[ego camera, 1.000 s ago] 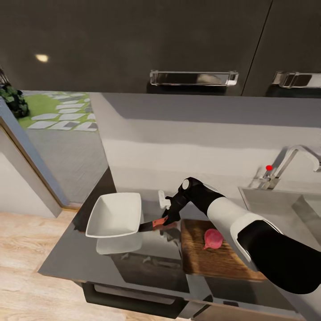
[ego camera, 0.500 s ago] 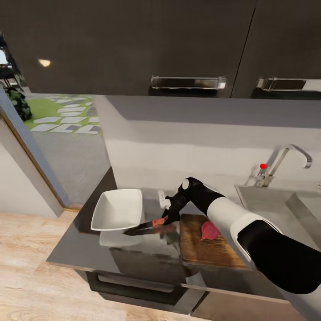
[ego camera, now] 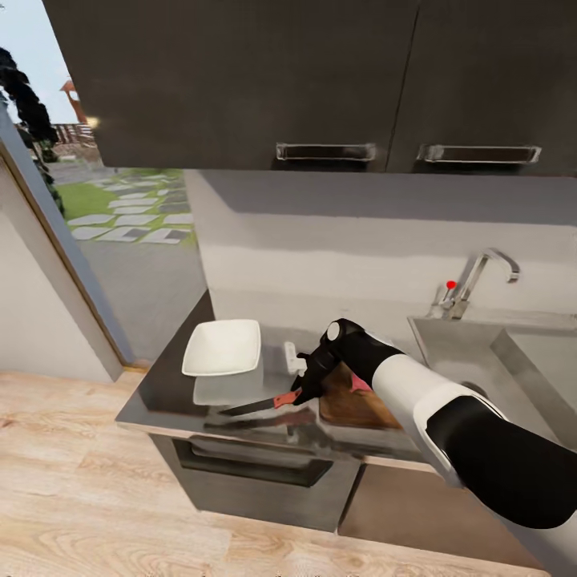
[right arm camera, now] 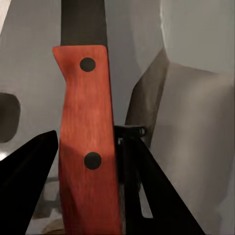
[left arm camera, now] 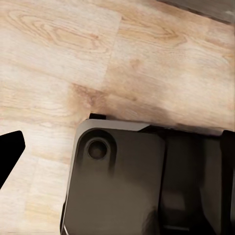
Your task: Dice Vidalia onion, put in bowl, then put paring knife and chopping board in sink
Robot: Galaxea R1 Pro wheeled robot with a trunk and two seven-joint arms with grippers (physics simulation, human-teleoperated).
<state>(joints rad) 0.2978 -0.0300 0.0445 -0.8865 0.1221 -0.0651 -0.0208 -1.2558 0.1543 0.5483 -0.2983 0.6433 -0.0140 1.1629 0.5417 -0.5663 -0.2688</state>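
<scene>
right arm [ego camera: 449,417]: white and black segments | tool [ego camera: 308,389]: black

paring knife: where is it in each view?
Head view: paring knife held by the right gripper over the countertop, between bowl and chopping board.
Right wrist view: red-orange handle between the fingers.
Left wrist view: none; wooden floor.
Shared landmark: the handle.

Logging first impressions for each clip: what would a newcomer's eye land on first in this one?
Most likely the right gripper, shut on the paring knife by its red-orange handle, blade pointing out over the countertop below the white bowl. Next, the black-and-white right arm crossing the chopping board, with a sliver of the pink Vidalia onion peeking beside it. The sink and its chrome tap sit further right.
</scene>
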